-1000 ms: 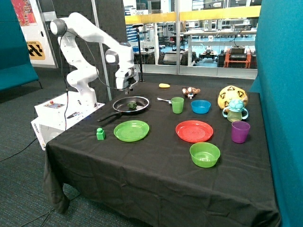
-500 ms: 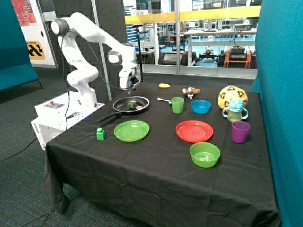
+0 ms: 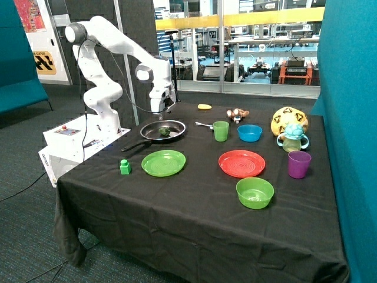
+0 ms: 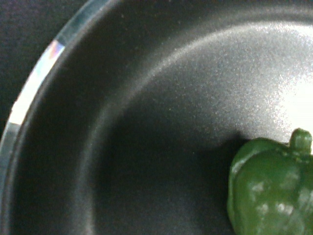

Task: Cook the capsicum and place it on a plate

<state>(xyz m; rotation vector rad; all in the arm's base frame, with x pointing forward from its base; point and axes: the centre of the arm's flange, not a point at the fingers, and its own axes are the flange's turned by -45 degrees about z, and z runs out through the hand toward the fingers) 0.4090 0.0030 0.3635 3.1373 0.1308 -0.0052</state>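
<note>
The capsicum (image 3: 165,131), a small dark green toy pepper, lies inside the black frying pan (image 3: 177,125) near the table's back corner by the robot base. My gripper (image 3: 160,115) hangs just above the pan, over its far rim, apart from the capsicum. In the wrist view the capsicum (image 4: 274,191) lies on the pan's dark floor (image 4: 127,127), with its stem up, near the picture's corner. The lime-green plate (image 3: 164,163) sits bare on the black cloth just in front of the pan.
A green block (image 3: 125,167) stands beside the plate. A green cup (image 3: 221,130), blue bowl (image 3: 250,132), red plate (image 3: 241,163), green bowl (image 3: 254,192), purple cup (image 3: 298,164), yellow item (image 3: 204,107) and toys (image 3: 288,124) stand farther along the table.
The arm's wrist and gripper have shifted a little toward the far side of the pan. The capsicum and pan have not moved.
</note>
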